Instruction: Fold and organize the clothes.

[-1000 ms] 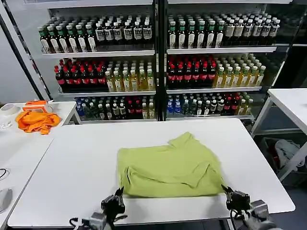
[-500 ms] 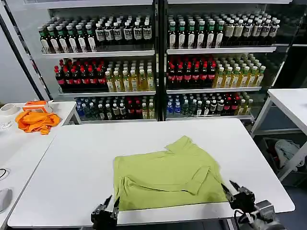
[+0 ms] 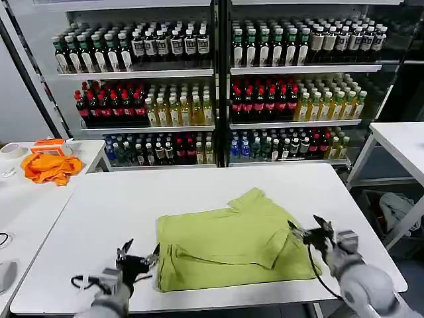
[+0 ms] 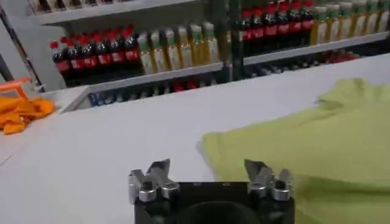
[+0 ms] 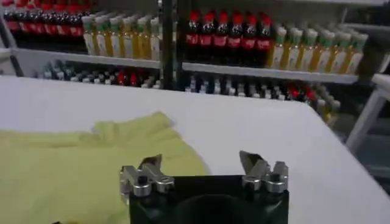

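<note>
Two grippers low over white tabletop (image 3: 199,192), jaws spread: left gripper (image 3: 136,258) beside near-left corner of folded light yellow-green cotton T-shirt (image 3: 232,242), right gripper (image 3: 310,233) at its right edge. Shirt toward near edge.

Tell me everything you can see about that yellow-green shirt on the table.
The T-shirt is a light yellow-green, soft, cotton-looking piece, partly folded into a rough rectangle with one sleeve poking out toward the drink shelves. Creases and an overlapping flap run across it. It lies flat on the white table, near the front edge. The left hand is open beside its left edge; the right hand is open at its right edge.
</note>
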